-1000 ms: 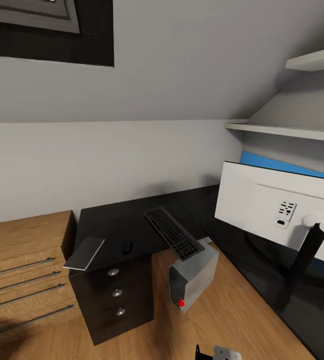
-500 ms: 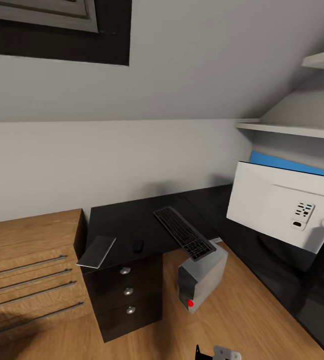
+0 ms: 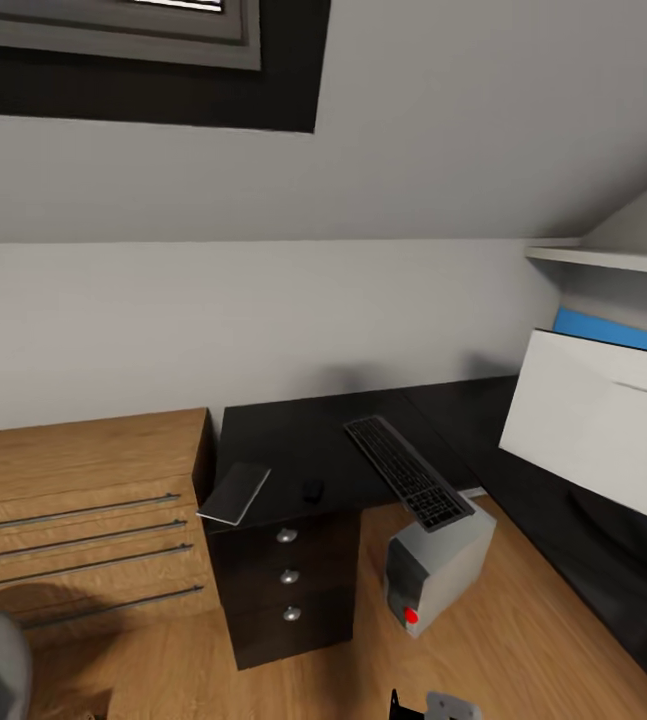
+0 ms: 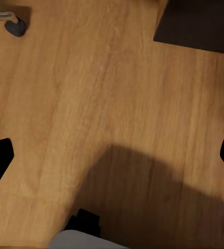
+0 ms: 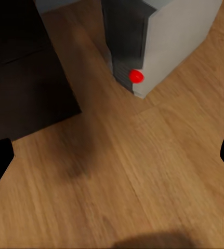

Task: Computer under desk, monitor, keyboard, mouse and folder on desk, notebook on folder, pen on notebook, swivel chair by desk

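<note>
Wooden floor (image 5: 122, 176) beneath both spread end effectors

Attic-style room, simulator render.

- Sloped grey ceiling (image 3: 443, 130), running down to a low white wall (image 3: 213, 320).
- Dark-framed window (image 3: 163, 60) set into the slope, upper left of head view; grey inner frame, bright strip at the very top edge.
- White wall shelf (image 3: 613, 260) at right, under the slope.
- Light wooden drawer chest (image 3: 83, 520) against the wall at left; four long metal bar handles.
- Wood-plank floor (image 3: 523, 650), warm brown, visible grain; soft dark shadows across it in both wrist views.
- Lighting even and diffuse.
</note>
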